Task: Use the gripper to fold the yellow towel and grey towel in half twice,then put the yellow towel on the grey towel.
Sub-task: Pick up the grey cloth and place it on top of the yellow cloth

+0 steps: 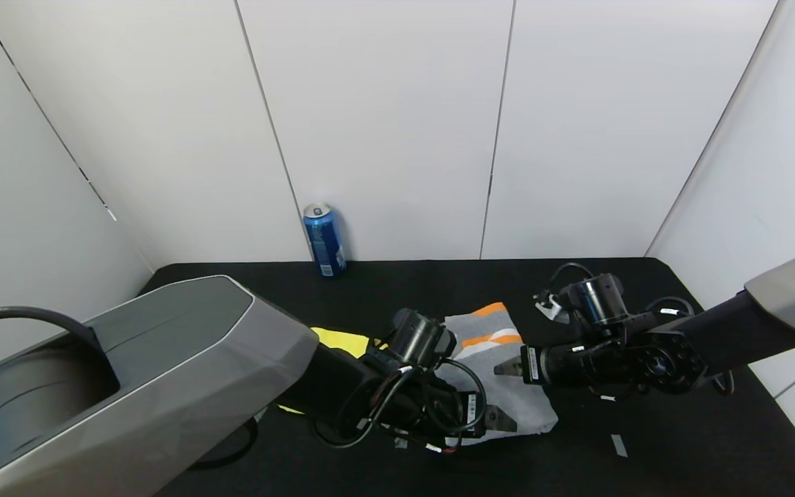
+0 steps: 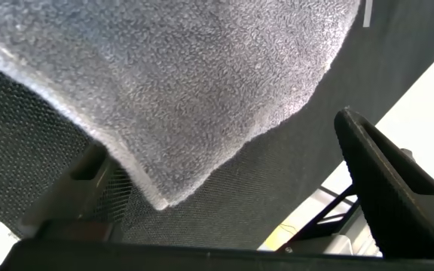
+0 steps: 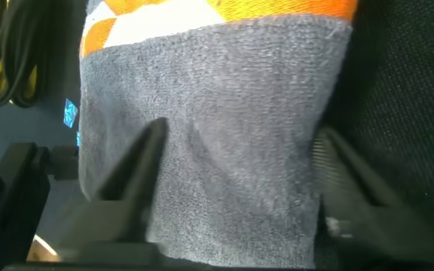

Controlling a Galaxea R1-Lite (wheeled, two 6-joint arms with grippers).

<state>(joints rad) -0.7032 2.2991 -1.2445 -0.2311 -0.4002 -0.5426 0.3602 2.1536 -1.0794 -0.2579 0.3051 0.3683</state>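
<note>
Left gripper (image 1: 501,419) at grey towel (image 1: 508,386) near corner, fingers spread wide, holding nothing. Right gripper (image 1: 504,367) fingers spread, straddling towel fold, not yet pinching.

Grey towel (image 1: 501,376) is laid near the middle of the table (image 1: 646,455); yellow towel (image 1: 346,340) is laid just to its left, largely hidden behind the left arm; can (image 1: 324,239) is stood at the table's back edge against the wall, well behind both towels; left gripper (image 1: 501,419) is placed at the grey towel's near edge; right gripper (image 1: 506,366) is placed over the towel's right side, one finger on either side of a raised fold.
</note>
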